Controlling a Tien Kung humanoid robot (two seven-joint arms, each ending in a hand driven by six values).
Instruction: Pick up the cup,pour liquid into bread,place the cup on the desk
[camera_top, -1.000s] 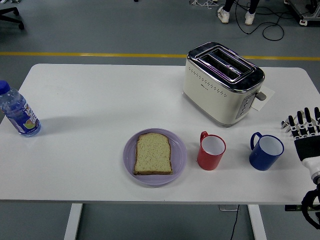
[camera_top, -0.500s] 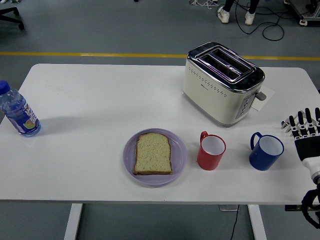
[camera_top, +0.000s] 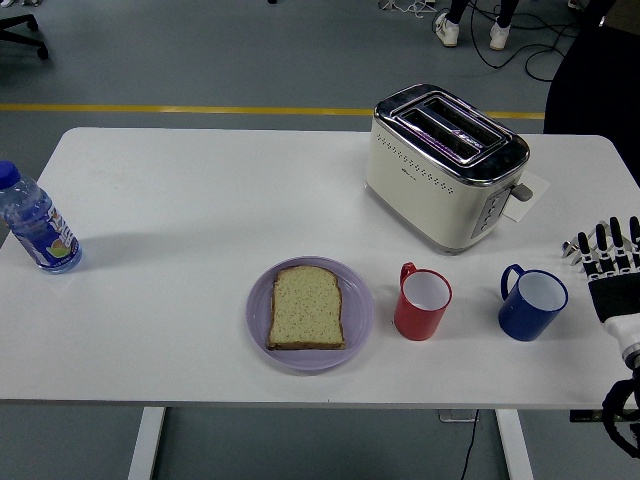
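Cups: blue cup (camera_top: 532, 304) sits lower right, red cup (camera_top: 422, 301) just beside the bread (camera_top: 306, 307) plate. My right hand (camera_top: 612, 272) hovers at the right edge, fingers spread, empty. I'd wrap blue's body and keep it level.

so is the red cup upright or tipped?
Upright. The red cup stands on the table, its open rim facing up, right of the plate.

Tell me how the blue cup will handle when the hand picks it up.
The blue cup looks rigid, so it should not deform under the right hand. Its smooth, glossy wall may be slippery. It stands upright on a wide base, so a nudge probably slides it; the handle faces away from the hand.
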